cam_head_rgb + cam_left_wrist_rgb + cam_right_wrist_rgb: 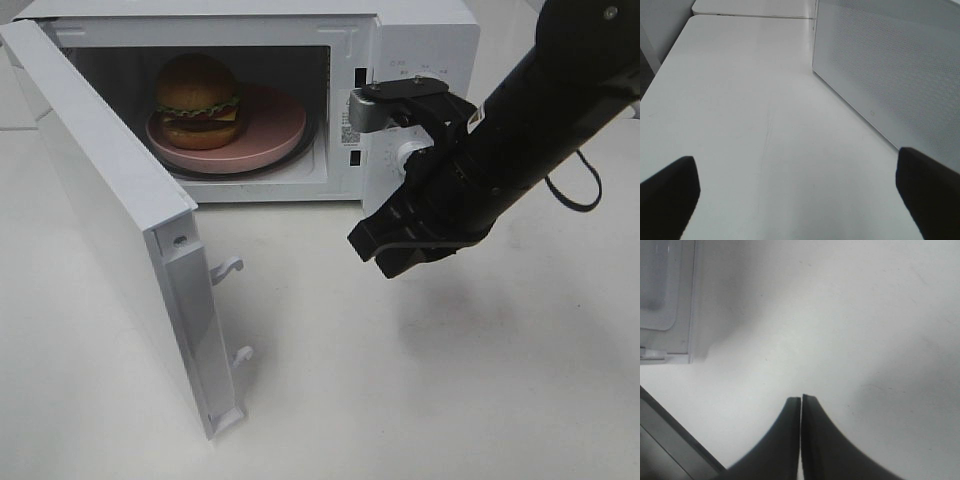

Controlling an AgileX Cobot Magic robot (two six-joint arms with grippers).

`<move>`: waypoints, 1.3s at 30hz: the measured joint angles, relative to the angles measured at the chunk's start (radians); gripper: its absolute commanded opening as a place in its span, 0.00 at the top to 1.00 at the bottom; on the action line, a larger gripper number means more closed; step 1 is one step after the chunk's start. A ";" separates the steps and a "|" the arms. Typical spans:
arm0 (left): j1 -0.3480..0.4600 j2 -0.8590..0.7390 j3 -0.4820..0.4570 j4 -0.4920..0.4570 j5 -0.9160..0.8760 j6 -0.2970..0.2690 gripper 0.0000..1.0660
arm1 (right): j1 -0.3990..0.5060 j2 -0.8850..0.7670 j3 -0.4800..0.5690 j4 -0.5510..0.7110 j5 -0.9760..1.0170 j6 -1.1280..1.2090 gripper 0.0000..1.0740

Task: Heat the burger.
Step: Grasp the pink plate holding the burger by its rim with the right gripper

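The burger [197, 100], with a golden-brown bun, green lettuce, cheese and a dark patty, stands on a pink plate [275, 125] inside the white microwave [425, 40]. The microwave door [110, 200] is swung wide open to the front left. My right gripper [378, 250] hangs above the table in front of the microwave's control panel, its fingers pressed together and empty; it also shows in the right wrist view [801, 401]. My left gripper [795, 157] is open and empty over bare table beside the microwave's perforated door. It is out of the exterior view.
The open door's latch hooks [228, 268] stick out from its free edge toward the table's middle. The right arm hides part of the control panel, with a knob [405, 155] just showing. A second table edge [750, 7] lies beyond the left gripper.
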 measured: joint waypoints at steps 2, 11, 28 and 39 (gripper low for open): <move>0.000 0.000 0.000 0.000 0.000 0.000 0.06 | 0.000 0.000 -0.035 -0.044 0.046 -0.009 0.96; 0.000 0.000 0.000 0.000 0.000 0.000 0.06 | 0.000 0.000 -0.160 -0.173 0.239 -0.365 0.95; 0.000 0.000 0.000 0.000 0.000 0.000 0.06 | 0.019 0.000 -0.170 -0.349 0.256 -0.995 0.62; 0.000 0.000 0.000 0.000 0.000 0.000 0.06 | 0.073 0.006 -0.177 -0.428 0.119 -0.878 0.12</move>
